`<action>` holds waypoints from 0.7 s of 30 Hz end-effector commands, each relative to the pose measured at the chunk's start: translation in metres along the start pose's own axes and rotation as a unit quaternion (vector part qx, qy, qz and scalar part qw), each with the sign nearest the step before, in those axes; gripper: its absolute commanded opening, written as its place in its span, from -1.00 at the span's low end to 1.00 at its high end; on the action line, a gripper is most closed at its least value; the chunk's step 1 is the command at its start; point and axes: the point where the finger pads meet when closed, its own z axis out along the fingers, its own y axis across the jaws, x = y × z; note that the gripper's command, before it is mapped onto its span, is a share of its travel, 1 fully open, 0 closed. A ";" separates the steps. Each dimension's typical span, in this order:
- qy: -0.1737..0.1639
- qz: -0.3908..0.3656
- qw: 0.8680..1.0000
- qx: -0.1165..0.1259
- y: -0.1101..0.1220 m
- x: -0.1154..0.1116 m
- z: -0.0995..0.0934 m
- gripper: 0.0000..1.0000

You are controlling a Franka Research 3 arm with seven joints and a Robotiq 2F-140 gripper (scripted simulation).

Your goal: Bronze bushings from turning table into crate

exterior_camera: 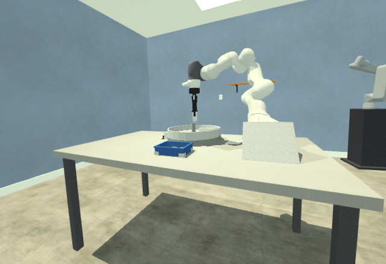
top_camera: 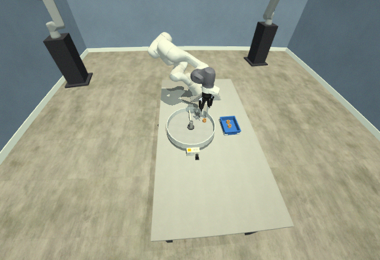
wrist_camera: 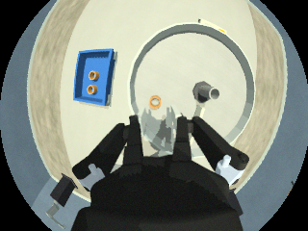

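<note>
A bronze bushing stands on the turning table, near its rim on the crate side. My gripper is partly open and empty above the turning table, a little to the robot-base side of that bushing. Two bronze bushings lie in the blue crate: one bushing and another bushing. I see no steel bushing; the fingers hide part of the turning table in the wrist view.
A grey centre post stands up from the turning table, with a pale bar running from near it towards the rim. The wall of the turning table lies between it and the crate. A small control box sits beside the rim.
</note>
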 end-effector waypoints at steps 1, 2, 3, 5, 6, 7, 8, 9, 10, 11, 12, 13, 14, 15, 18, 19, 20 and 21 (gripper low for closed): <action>-0.004 -0.084 0.996 0.000 0.002 -0.007 0.001 -0.36; -0.004 -0.092 0.996 0.000 0.002 -0.009 0.000 -0.36; -0.004 -0.100 0.995 0.000 0.002 -0.010 0.000 -0.36; -0.004 -0.116 0.993 0.000 0.002 -0.014 0.000 -0.36; -0.004 -0.124 0.992 0.000 0.002 -0.015 0.000 -0.36; -0.004 -0.133 0.991 0.000 0.002 -0.017 0.000 -0.36; -0.004 -0.133 0.991 0.000 0.002 -0.017 0.000 -0.36; -0.004 -0.133 0.991 0.000 0.002 -0.017 0.000 -0.36; -0.004 -0.154 0.988 0.000 0.001 -0.021 0.000 -0.36; -0.004 -0.162 0.987 0.000 0.001 -0.022 0.000 -0.36; -0.004 -0.170 0.985 0.000 0.001 -0.024 0.000 -0.36; -0.004 -0.178 0.984 0.000 0.001 -0.026 0.000 -0.36; -0.004 -0.186 0.983 0.000 0.001 -0.027 0.000 -0.36; -0.004 -0.194 0.981 0.000 0.001 -0.029 0.000 -0.36; -0.004 -0.217 0.976 0.000 0.001 -0.034 0.000 -0.36; -0.004 -0.224 0.975 0.000 0.001 -0.035 0.000 -0.36; -0.004 -0.227 0.974 0.000 0.001 -0.035 0.000 -0.36; -0.004 -0.228 0.974 0.000 0.001 -0.036 0.000 -0.36</action>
